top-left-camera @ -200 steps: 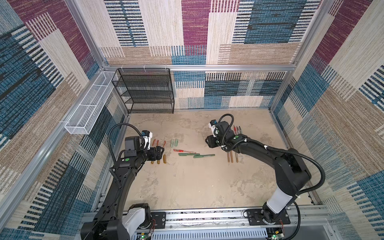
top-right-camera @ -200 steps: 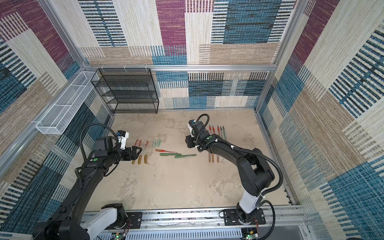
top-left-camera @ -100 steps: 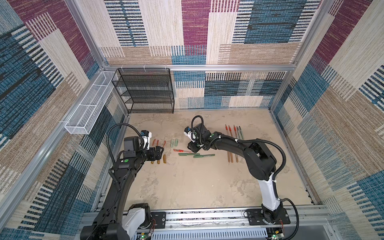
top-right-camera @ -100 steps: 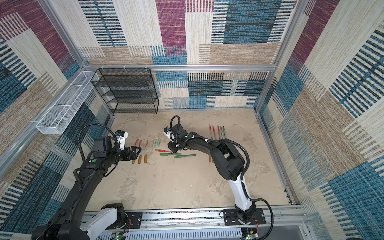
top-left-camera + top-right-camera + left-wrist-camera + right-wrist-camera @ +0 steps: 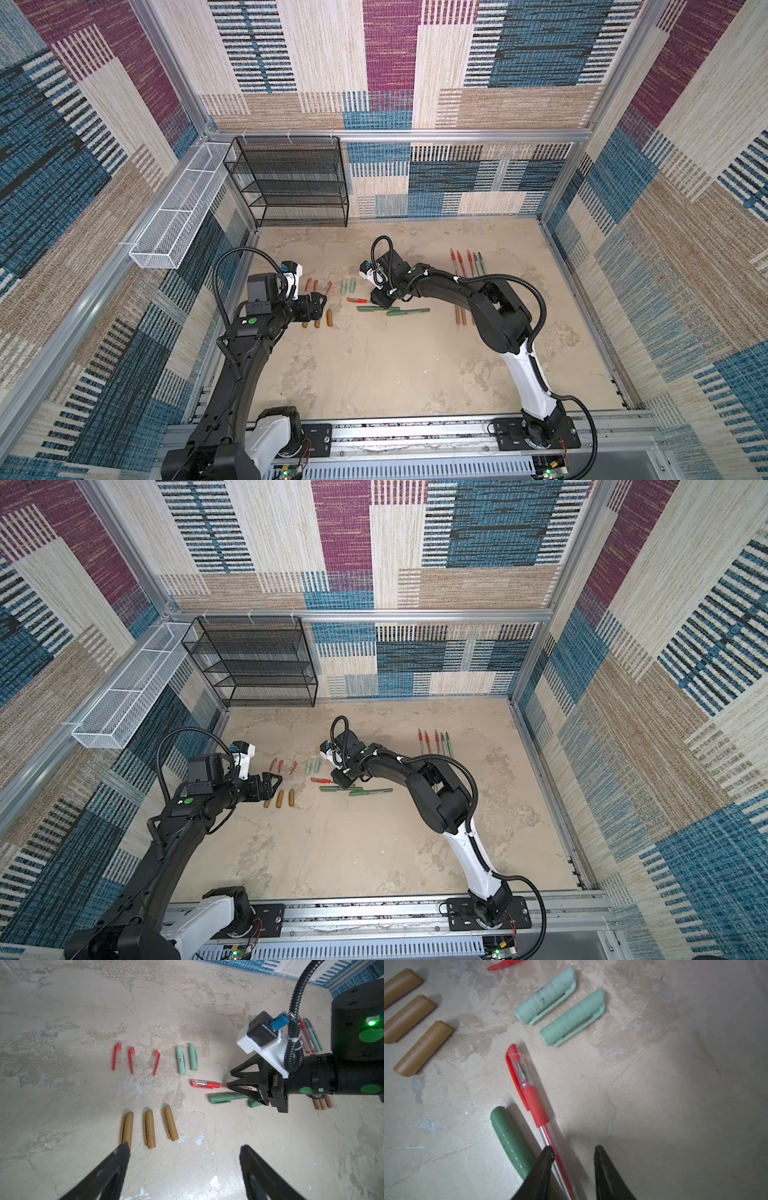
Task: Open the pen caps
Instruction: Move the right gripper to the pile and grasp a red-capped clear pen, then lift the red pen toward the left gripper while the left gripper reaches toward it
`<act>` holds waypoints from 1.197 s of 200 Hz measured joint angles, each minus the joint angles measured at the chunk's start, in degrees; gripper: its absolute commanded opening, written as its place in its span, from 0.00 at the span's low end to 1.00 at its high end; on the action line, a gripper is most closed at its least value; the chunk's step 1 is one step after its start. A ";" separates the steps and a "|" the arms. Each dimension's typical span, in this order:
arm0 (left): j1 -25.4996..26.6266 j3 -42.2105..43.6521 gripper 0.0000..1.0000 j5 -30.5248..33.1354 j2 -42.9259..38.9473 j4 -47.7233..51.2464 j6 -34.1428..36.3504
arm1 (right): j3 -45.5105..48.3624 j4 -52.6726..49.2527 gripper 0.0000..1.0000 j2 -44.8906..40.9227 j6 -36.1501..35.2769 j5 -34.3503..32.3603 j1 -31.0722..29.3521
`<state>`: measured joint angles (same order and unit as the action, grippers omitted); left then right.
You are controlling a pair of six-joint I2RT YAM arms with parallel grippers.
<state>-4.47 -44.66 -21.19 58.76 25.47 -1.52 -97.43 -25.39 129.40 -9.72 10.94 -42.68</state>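
Right gripper (image 5: 573,1152) is hanging low over the red pen (image 5: 538,1113). Jaws are part-open with a clear gap, gripping nothing yet. One fingertip (image 5: 547,1155) is overlapping the clear barrel; can't tell if it's touching.

Left gripper (image 5: 185,1149) is sitting wide open and empty, high above the bronze caps (image 5: 149,1128).

The pen is lying flat a little left of the tabletop's (image 5: 395,374) middle, with its red cap (image 5: 517,1066) on and pointing toward the left edge. Dark green pens (image 5: 508,1138) are lying just beside it on the near-edge side, caps on.

Loose red caps (image 5: 117,1055) and mint caps (image 5: 180,1061) are lying further toward the left edge. Bare barrels (image 5: 311,1040) are lying right of the middle, toward the far edge.

Handling, my read:
- **Feel:** the pen is looking light, stiff and smooth-walled, so the barrel is likely slipping or rolling under a loose pinch.
- **Right grip:** the red rubbery sleeve behind the cap is looking like the better hold.
- **Left grip:** go across the cap body, not the thin clip, which is probably bending or snapping.
- **Pull:** straight along the axis; the fit is probably a light snap.
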 measured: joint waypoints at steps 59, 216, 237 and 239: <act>-0.17 0.04 0.87 0.00 0.00 0.00 0.00 | 1.16 0.90 0.30 0.02 -2.34 -0.04 0.00; -0.26 0.22 0.87 -1.38 -0.28 0.00 -0.04 | 6.60 -1.03 0.08 -7.58 -8.00 -2.16 2.47; -0.26 0.00 0.87 -3.89 -0.48 0.00 -0.35 | 9.22 0.52 0.08 -12.07 -5.53 -2.54 3.10; -0.26 -0.07 0.87 -4.31 -0.48 0.00 -0.46 | 9.53 0.72 0.08 -12.50 -5.27 -2.54 3.06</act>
<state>-4.73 -44.73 -25.50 58.28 25.47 -1.98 -87.90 -24.67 116.90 -14.98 8.40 -39.62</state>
